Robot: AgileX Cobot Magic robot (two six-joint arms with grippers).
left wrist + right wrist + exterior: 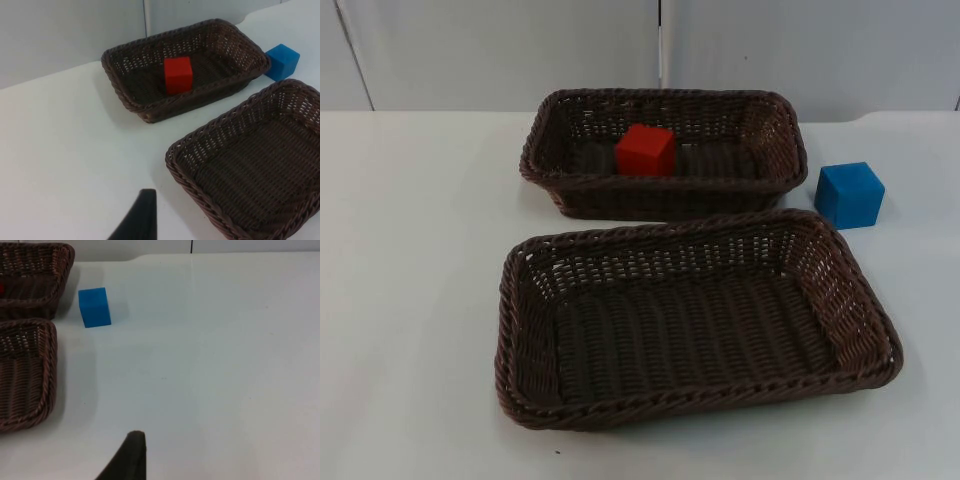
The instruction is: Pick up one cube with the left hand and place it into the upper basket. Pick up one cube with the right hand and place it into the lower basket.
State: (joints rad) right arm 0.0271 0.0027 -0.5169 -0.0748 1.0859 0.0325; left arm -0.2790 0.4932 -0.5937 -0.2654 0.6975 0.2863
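The red plastic cube (646, 150) sits inside the upper dark brown woven wicker basket (550, 130), so the left arm's half looks done. The blue plastic cube (849, 194) rests on the white table (410, 260), just beside the upper basket's right end and near the far right corner of the lower dark brown woven wicker basket (520, 300), which holds nothing. So the right arm's pick is judged the step in hand.

The left gripper (136, 220) waits above bare table near the lower basket; whether it is wide or narrow cannot be told. The same goes for the right gripper (127, 457), well apart from the blue cube.

Next, the right gripper needs to reach the cube and straddle two opposite faces. The cube has no long axis; it stands flat, turned slightly off square to the baskets' edges.
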